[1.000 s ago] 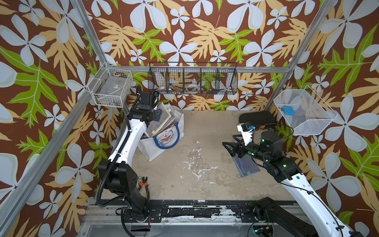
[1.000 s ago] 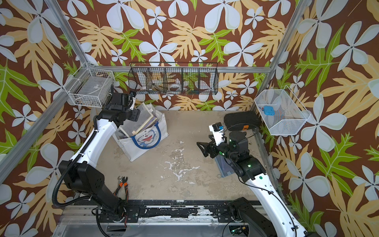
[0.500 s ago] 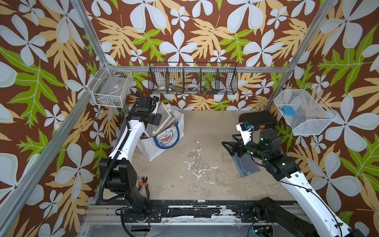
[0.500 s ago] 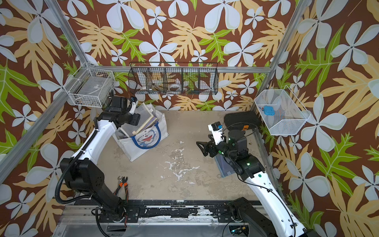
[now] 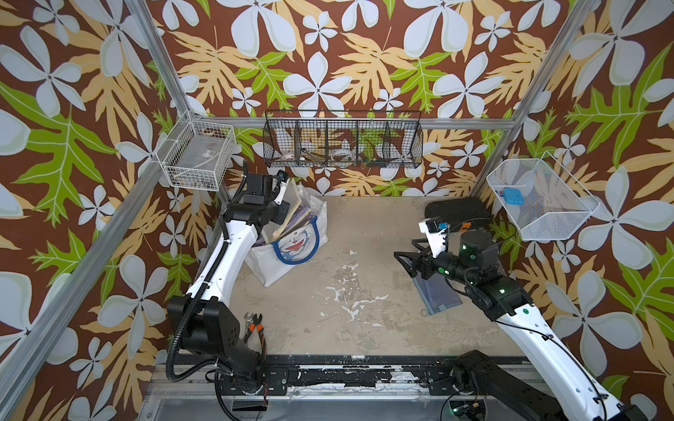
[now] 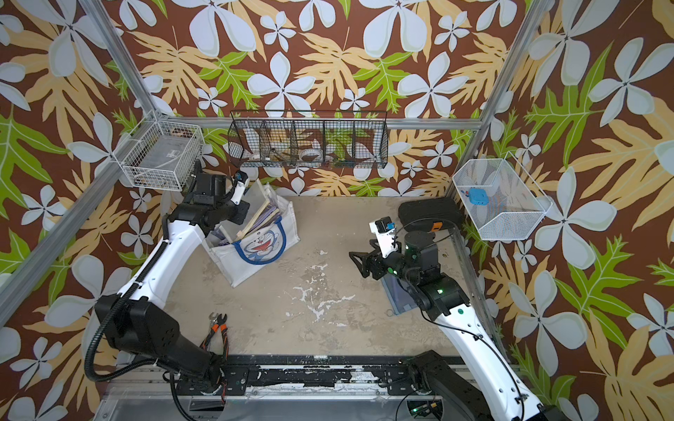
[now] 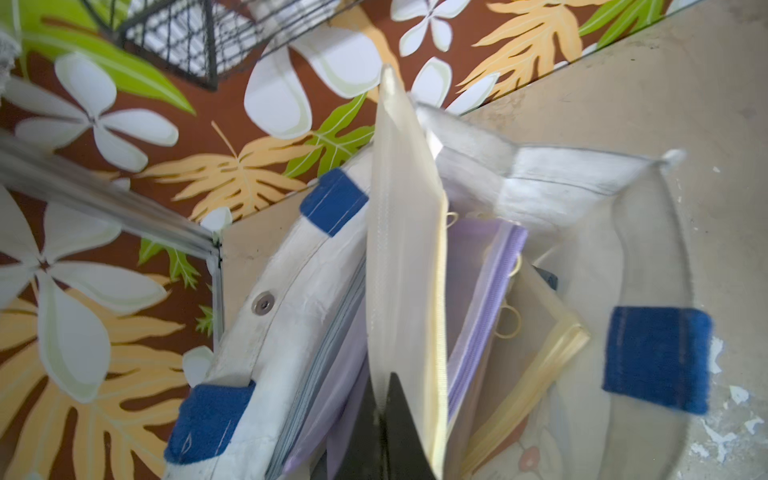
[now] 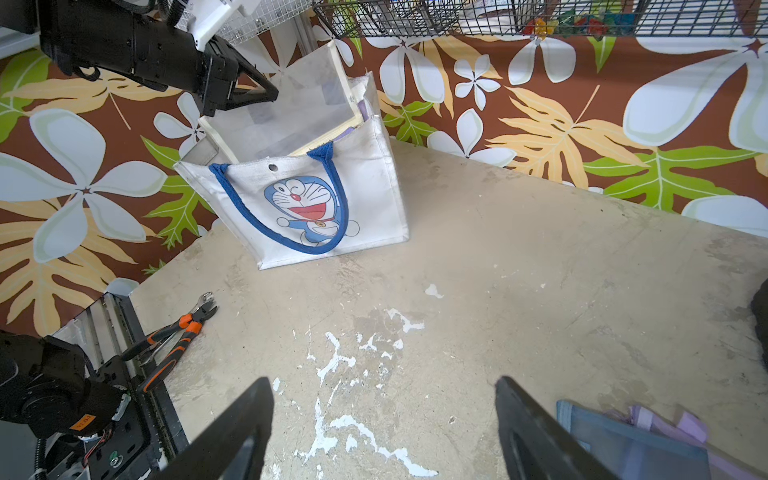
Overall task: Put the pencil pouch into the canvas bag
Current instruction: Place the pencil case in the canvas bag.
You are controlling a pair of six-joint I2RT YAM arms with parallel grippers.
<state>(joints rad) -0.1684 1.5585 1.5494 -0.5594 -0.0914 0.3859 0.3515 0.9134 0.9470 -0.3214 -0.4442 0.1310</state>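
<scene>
Everywhere floral wallpaper (image 5: 328, 54), scuffed beige tabletop (image 5: 364, 328)

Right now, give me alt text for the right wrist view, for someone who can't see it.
The open right gripper hovers over the table, facing the white canvas bag with a cartoon cat, where the left gripper pinches a translucent pouch standing in its mouth. Orange-handled pliers lie aside; a blue pouch lies near one finger.

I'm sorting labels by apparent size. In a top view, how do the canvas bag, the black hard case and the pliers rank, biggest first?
1. canvas bag, clearly the largest.
2. black hard case, a cable crossing its near edge.
3. pliers, the smallest.
</scene>
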